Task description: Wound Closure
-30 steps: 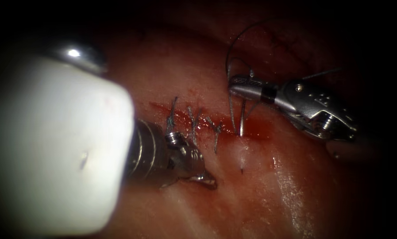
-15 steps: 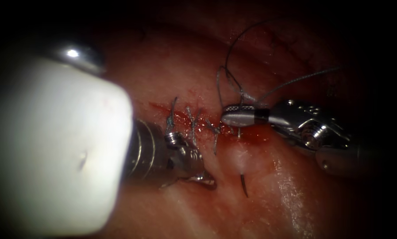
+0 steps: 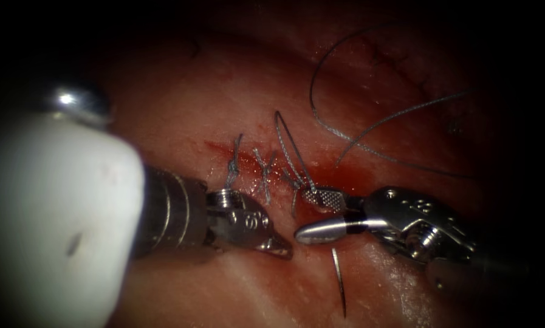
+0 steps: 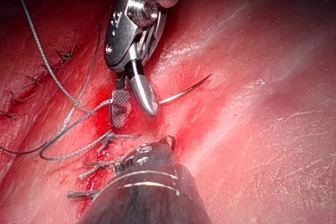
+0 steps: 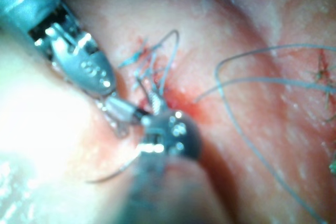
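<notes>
Gaping at the cut point(image 3: 339, 177), right tool point(image 3: 318, 214) held nothing, jaws apart | needle point(image 3: 339, 280) point stuck out of tissue point(image 3: 406, 273) at six o'clock, body buried | left tool point(image 3: 278, 246) at nine o'clock, jaws together, empty | thread point(image 3: 375, 127) looped slack toward one o'clock.

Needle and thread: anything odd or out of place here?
Nothing damaged. The needle sits in the tissue with its pointed end out below the cut, held by neither tool. The right tool has open jaws just above it; the left tool holds nothing. Thread loops loosely above the cut; red fluid pools there.
</notes>
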Tool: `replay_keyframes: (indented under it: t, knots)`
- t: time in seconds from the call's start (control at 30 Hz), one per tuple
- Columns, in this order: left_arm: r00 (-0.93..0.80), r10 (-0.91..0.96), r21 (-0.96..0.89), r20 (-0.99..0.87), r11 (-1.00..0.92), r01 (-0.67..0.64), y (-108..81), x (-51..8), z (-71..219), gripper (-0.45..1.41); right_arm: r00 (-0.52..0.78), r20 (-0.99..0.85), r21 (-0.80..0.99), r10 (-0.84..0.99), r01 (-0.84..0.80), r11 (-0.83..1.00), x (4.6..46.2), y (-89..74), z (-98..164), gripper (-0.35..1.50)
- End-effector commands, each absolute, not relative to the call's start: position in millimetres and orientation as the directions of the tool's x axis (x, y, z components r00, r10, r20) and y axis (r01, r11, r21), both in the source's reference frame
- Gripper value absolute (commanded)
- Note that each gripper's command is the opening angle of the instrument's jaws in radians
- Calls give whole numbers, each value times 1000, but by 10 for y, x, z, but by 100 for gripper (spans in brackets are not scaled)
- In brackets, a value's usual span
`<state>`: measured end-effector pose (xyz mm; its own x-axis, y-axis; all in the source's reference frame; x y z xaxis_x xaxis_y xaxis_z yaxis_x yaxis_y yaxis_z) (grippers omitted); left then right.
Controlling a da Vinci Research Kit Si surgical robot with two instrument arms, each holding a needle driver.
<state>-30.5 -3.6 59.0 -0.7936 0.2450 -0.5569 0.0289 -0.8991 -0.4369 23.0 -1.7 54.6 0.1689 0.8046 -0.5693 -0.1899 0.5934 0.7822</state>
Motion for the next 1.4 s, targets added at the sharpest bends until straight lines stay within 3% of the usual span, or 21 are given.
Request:
replay_keyframes:
  t: [0.03,0.1,0.17,0.27,0.33,0.47,0.67,1.2,1.27,1.3,1.33,1.4]
  knots:
    - [-764,213,-403,-609,-913,66,-43,-309,594,-45,173,-600,759,781,-188,624,234,-16,558,121]
    - [-725,207,-382,-657,-921,83,-46,-309,591,-32,182,-652,710,736,-193,677,229,-10,562,121]
    - [-678,205,-360,-705,-928,93,-50,-310,590,2,172,-659,701,733,-215,680,222,-3,567,131]
    - [-585,217,-336,-782,-936,101,-56,-307,590,19,147,-663,704,734,-209,679,200,9,572,131]
    - [-540,166,-267,-825,-957,114,-58,-306,592,49,152,-659,710,737,-200,676,179,17,570,136]
    - [-467,137,-212,-873,-971,111,-59,-312,593,61,156,-656,715,739,-186,674,163,18,563,138]
    - [-442,91,-166,-892,-977,134,-67,-325,598,61,157,-644,728,748,-175,663,151,16,552,135]
    - [-318,55,-97,-947,-989,116,-45,-366,577,31,155,-659,717,736,-163,677,138,-1,562,131]
    - [-320,50,-92,-946,-989,116,-44,-364,584,10,154,-657,720,738,-164,674,139,-3,563,131]
    - [-323,48,-89,-945,-990,113,-44,-363,586,-6,154,-658,719,737,-164,675,139,-5,564,131]
    - [-322,42,-83,-946,-990,117,-44,-362,588,-35,153,-654,722,741,-165,672,139,-6,564,131]
    - [-326,88,-128,-941,-987,102,-42,-360,588,-45,152,-652,724,743,-165,670,139,-9,566,131]
